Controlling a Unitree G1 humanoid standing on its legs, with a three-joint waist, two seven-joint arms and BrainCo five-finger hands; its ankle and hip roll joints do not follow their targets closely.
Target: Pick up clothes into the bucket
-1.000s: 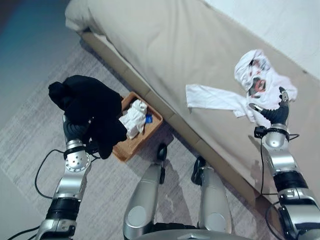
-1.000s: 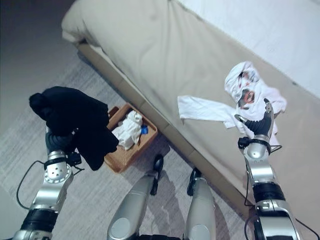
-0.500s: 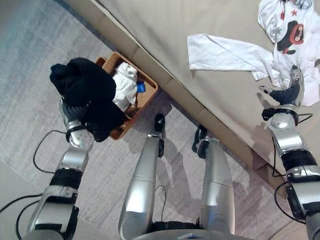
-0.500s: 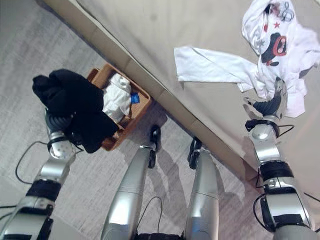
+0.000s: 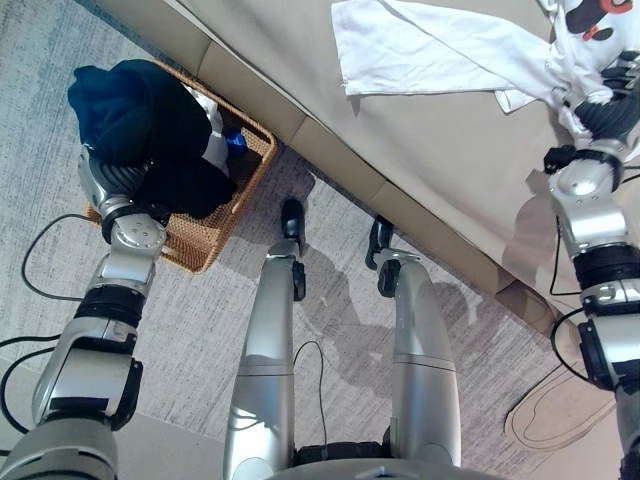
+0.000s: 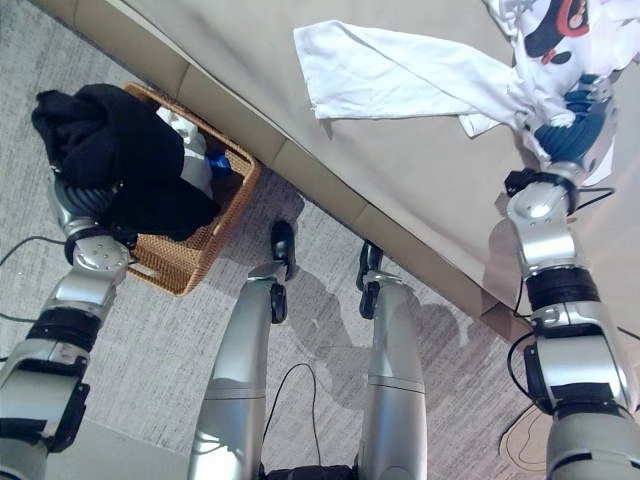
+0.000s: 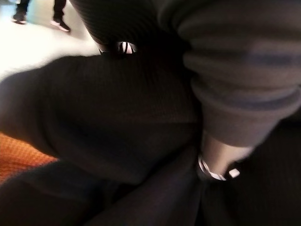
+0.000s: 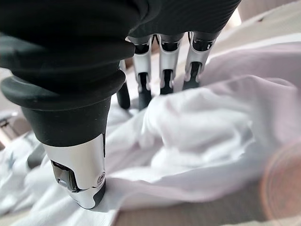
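A bundled black garment [image 5: 140, 120] hangs from my left hand [image 5: 115, 180], whose fingers are curled into it, right over the brown wicker basket [image 5: 200, 245] on the rug. Dark folds [image 7: 117, 132] wrap round one silver finger [image 7: 214, 157] in the left wrist view. A white cloth [image 6: 185, 150] lies inside the basket. On the bed a white long-sleeved shirt [image 5: 430, 50] with a printed front [image 5: 590, 20] is spread out. My right hand [image 5: 605, 110] rests on its bunched end, its straight fingers [image 8: 167, 70] and thumb [image 8: 80, 174] touching the cloth [image 8: 197, 136].
The beige bed [image 5: 430, 150] runs across the top, its low base [image 5: 330, 160] beside the basket. A small blue item [image 5: 232, 140] sits in the basket. Grey rug [image 5: 190, 340] lies below. A person's shoes [image 7: 60, 24] stand far off on the floor.
The camera has tilted down. My left hand has carried the black garment from beside the basket to over it and lower. My right hand has come down onto the white shirt.
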